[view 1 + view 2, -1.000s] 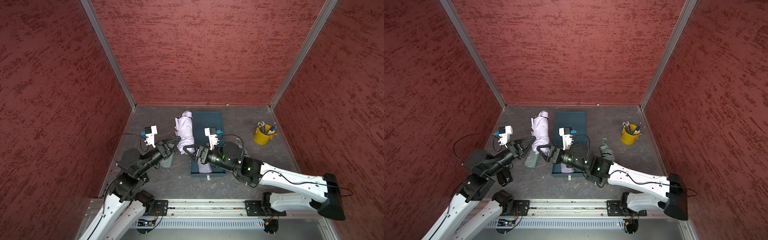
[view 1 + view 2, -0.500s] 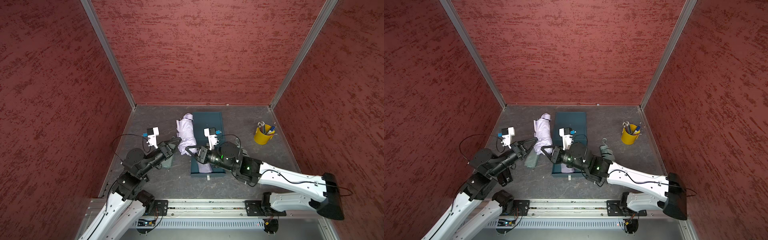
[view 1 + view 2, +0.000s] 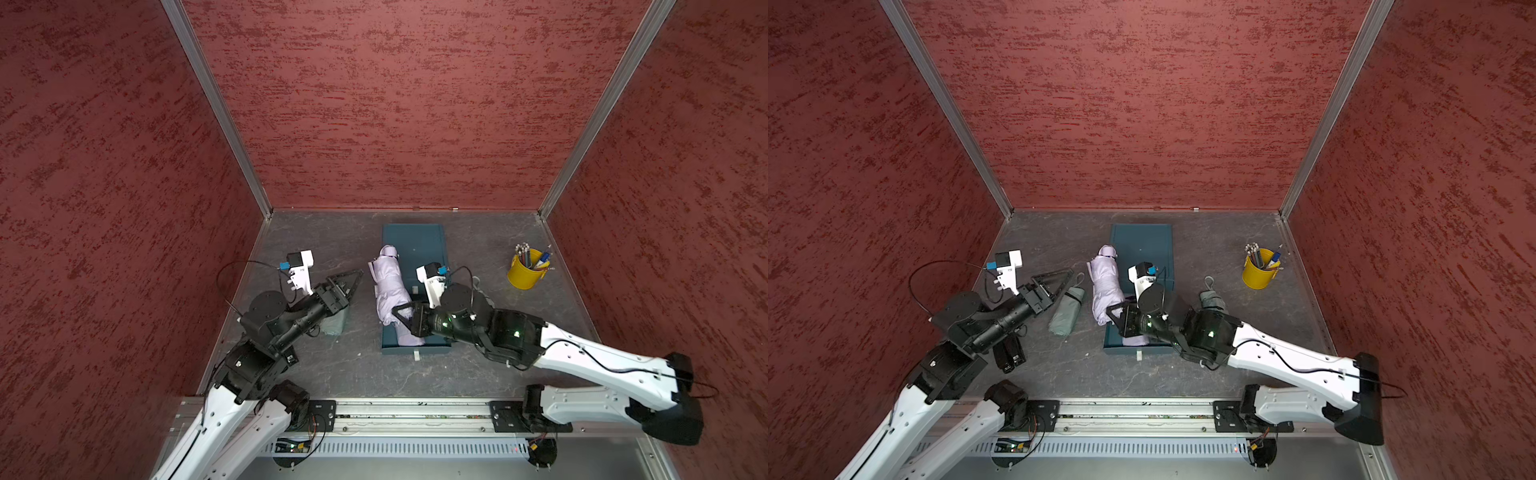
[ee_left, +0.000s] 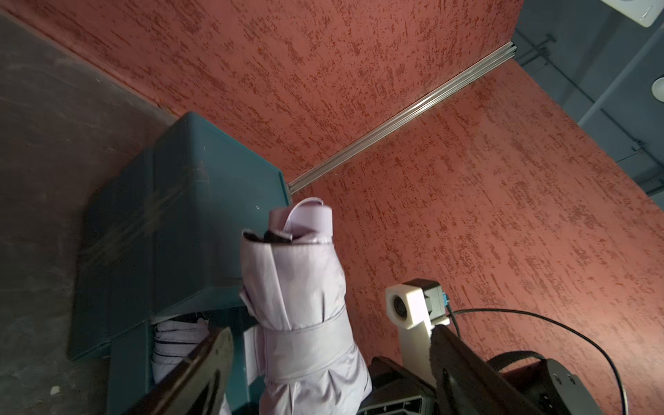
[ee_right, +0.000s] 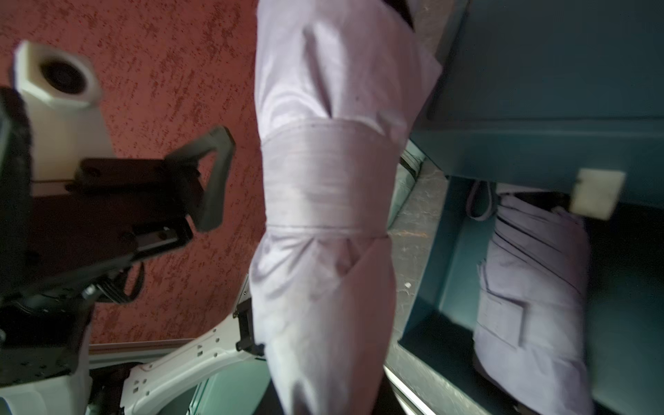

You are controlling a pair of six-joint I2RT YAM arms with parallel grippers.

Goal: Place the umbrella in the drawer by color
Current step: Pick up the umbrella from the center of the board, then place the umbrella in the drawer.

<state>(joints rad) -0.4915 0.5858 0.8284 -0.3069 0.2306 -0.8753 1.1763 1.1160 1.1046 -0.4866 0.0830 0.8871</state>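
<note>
right gripper (image 3: 397, 313): jaws pinched on the near end of the lavender umbrella (image 3: 388, 286); same grip in both top views (image 3: 1112, 313)
left gripper (image 3: 353, 282): jaws spread wide and holding nothing, just beside the umbrella at its 9 o'clock; the right wrist view shows a gap between its fingers (image 5: 212, 172) and the fabric
lavender umbrella: folded and strapped, off the table, long axis 6 to 12 o'clock with the loop end toward 12; its near end is over the drawer's 9 o'clock rim, the rest is over the left edge of the cabinet
cabinet (image 3: 415, 241): teal, mid table toward 12 o'clock
drawer (image 3: 415, 352): pulled out toward 6 o'clock, open
second lavender umbrella (image 3: 409, 337): lying inside the drawer; clear in the right wrist view (image 5: 531, 287)
grey-green umbrella (image 3: 1065, 309): flat on the table at 9 o'clock of the drawer, under the left gripper
grey umbrella (image 3: 1210, 296): on the table at 3 o'clock of the drawer, partly hidden by the right arm
yellow cup (image 3: 525, 272): holds pens, at 2 o'clock on the table, well apart from the arms
</note>
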